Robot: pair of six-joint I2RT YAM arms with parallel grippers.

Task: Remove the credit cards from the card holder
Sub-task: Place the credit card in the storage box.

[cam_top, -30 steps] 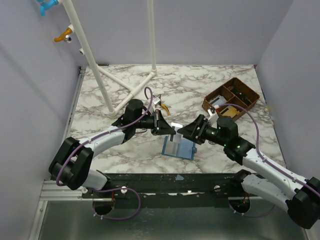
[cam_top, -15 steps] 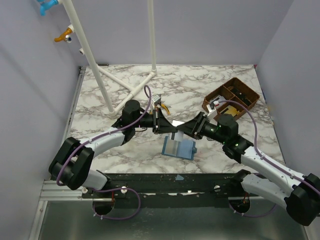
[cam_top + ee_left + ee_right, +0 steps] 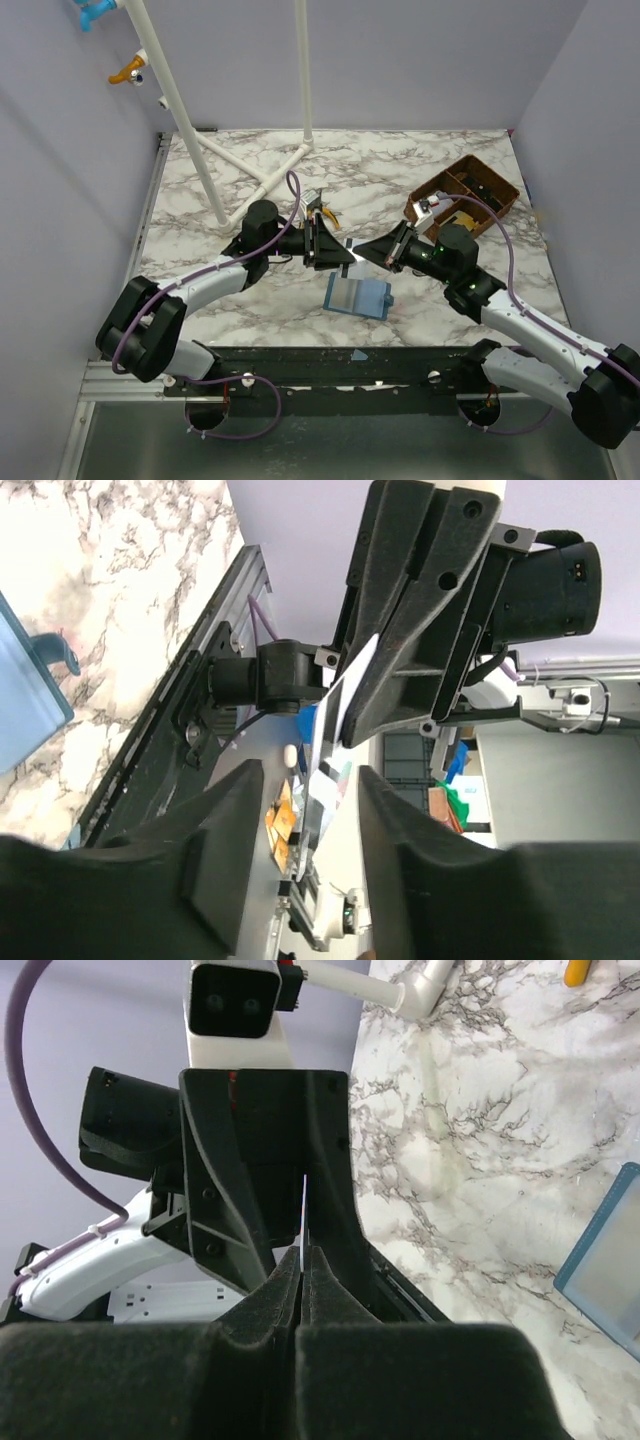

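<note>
1. the right gripper (image 3: 303, 1258) is clenching its 2 fingers flat together on one end of a thin white rectangular credit card (image 3: 348, 685), holding it in the air above the table.
2. the left gripper (image 3: 308, 775) is facing the right one nose to nose. its jaws are standing apart and gripping nothing. the card's free end is pointing toward that gap, and i cannot tell whether it is touching a finger.
3. the small flat blue rectangular card holder (image 3: 360, 297) is lying flat on the grey-veined white marble table (image 3: 420, 160), just nearer the arm bases than the 2 grippers, and neither gripper is touching it.
4. a brown compartment tray (image 3: 495, 173) is sitting at the far right, well apart from the holder.
</note>
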